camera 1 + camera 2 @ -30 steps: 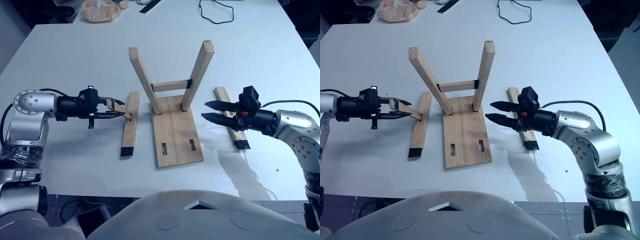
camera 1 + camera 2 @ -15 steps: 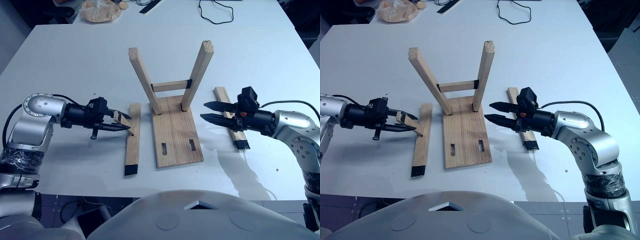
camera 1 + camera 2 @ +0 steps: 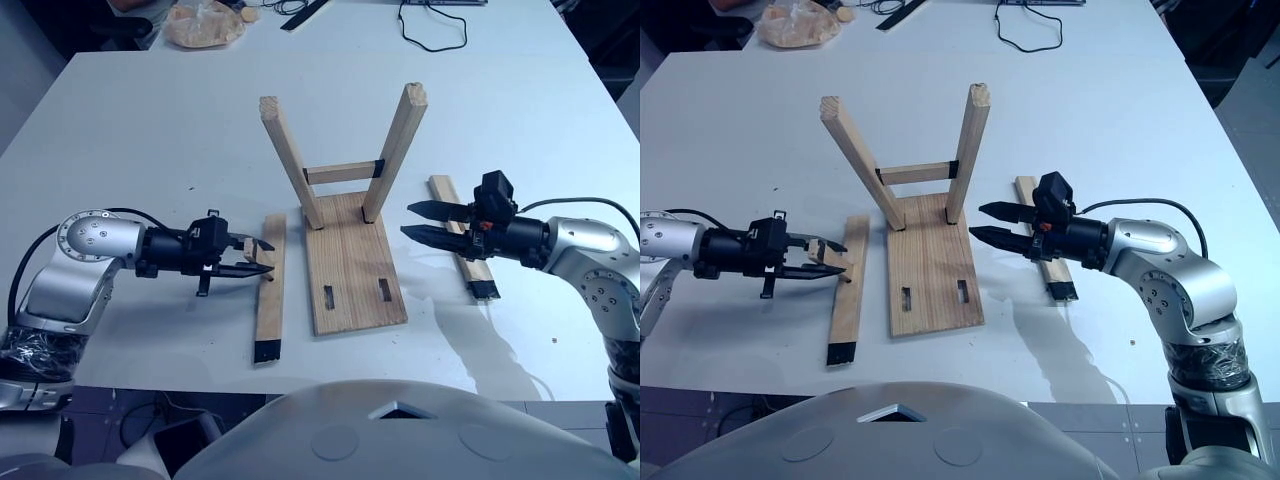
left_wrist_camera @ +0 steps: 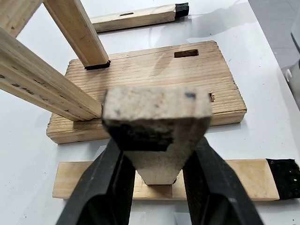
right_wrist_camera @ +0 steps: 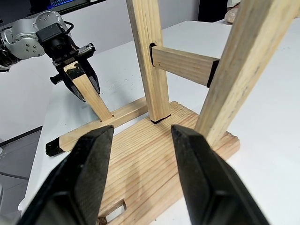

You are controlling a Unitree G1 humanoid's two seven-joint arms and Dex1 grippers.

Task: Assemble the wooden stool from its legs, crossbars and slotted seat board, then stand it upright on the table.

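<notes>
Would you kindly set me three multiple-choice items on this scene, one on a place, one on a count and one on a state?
1. Where does the bare leg, the one with no crossbar, lie?
A. right of the seat board
B. left of it
C. on top of it

2. How many upright legs stand in the seat board?
A. one
B. two
C. four

3. What is the right gripper's state?
A. open
B. shut on a leg
C. shut on a crossbar

Answers: 1 A, it lies flat on the table past the board's right edge. 2 B, two stand joined by a crossbar, and two slots are empty. 3 A, its fingers are spread with nothing between them.
</notes>
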